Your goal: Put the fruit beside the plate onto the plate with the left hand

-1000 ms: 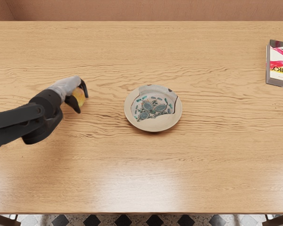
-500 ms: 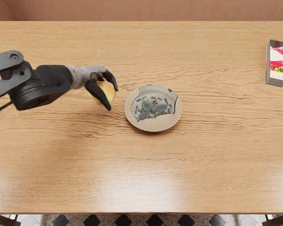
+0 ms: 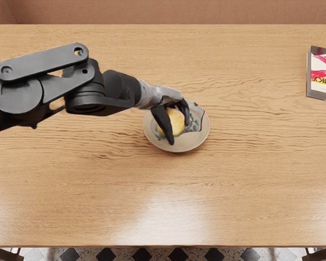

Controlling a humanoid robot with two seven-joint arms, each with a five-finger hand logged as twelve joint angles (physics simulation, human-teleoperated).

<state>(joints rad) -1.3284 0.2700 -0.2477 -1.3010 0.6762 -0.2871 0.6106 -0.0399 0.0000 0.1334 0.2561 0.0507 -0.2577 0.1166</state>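
Left hand: your left hand reaches in over the plate, its dark fingers curled tight around the yellow fruit.
Fruit: you see it within the plate's rim; you cannot tell whether it touches.
Book: at your table's right edge, well apart.

The left arm reaches in across the wooden surface, its dark links stretched out to the middle. The left hand hangs over the patterned plate, black fingers curled around a yellow fruit. The fruit sits above the plate's left half; whether it touches the plate I cannot tell. Well apart, at the right edge, a book with a pink and black cover lies flat. Checkered floor tiles show below the near edge.
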